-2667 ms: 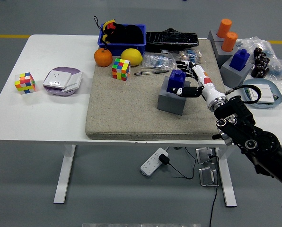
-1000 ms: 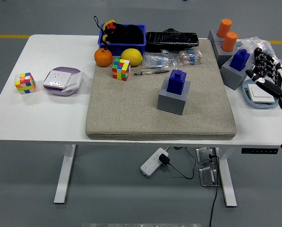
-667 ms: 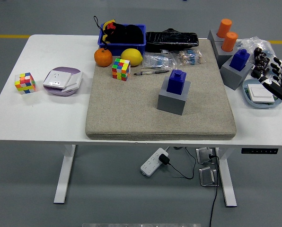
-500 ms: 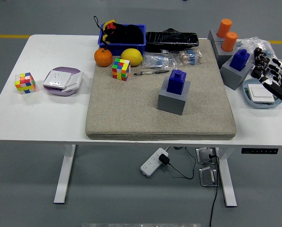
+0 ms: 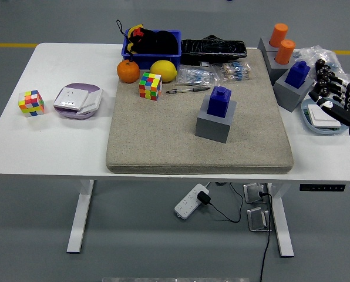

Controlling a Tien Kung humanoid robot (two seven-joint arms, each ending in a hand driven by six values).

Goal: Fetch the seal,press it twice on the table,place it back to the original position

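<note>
A blue seal [image 5: 219,100] stands upright in its grey block holder [image 5: 215,121] on the grey mat [image 5: 181,135], right of centre. My right hand [image 5: 338,100] is at the table's right edge, well to the right of the seal, with its fingers spread and holding nothing. It hovers over a light blue dish [image 5: 319,117]. The left arm is out of sight.
A second blue seal [image 5: 297,74] in a grey holder and two orange seals [image 5: 281,43] stand at the back right. A blue bin [image 5: 152,44], an orange [image 5: 128,71], a lemon [image 5: 163,70], two colour cubes [image 5: 150,86] and a white-purple box [image 5: 77,101] lie farther left.
My right hand let go of the seal on its holder and drew back to the table's right edge. In the last second it only shifted slightly there.
</note>
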